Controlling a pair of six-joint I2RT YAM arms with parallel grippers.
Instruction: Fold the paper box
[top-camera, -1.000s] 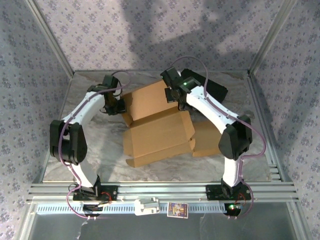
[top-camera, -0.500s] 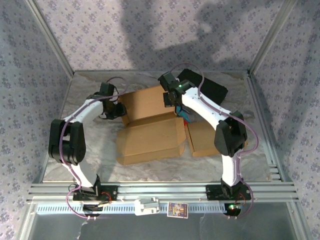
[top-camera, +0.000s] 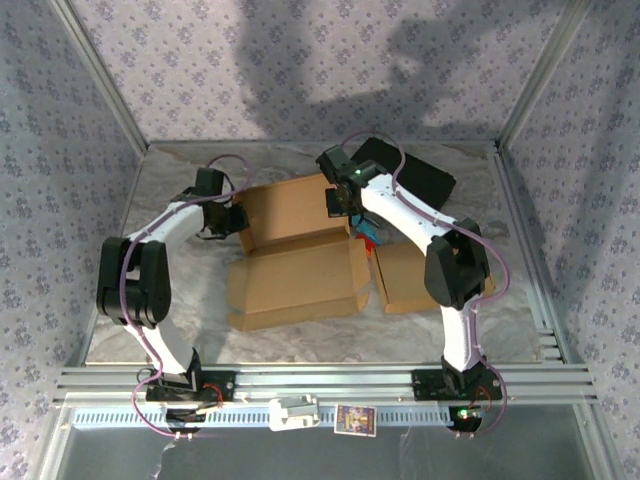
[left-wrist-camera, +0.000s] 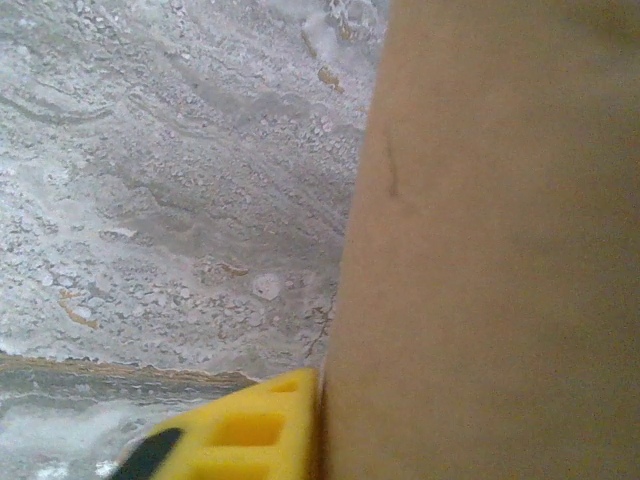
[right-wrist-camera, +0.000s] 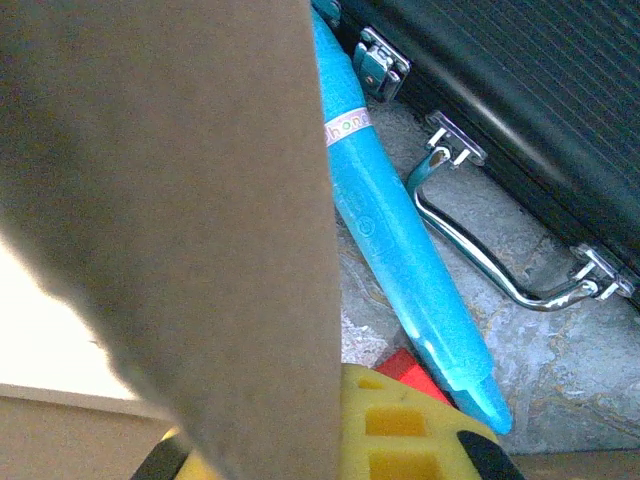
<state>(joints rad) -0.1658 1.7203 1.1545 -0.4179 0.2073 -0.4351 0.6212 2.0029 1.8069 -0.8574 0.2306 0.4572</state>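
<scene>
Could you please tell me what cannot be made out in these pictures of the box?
Left wrist view: the box hides one finger; the bottom edge cuts the yellow finger.
Right wrist view: the box covers the left half; the label on the blue tool is too small to read; the case runs past the right edge.

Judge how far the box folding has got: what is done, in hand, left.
Done: not yet the near half of the box, which still lies open. In hand: the left gripper and right gripper pinch the sides of the open back flap. Left: probably bringing it down and tucking it.
</scene>
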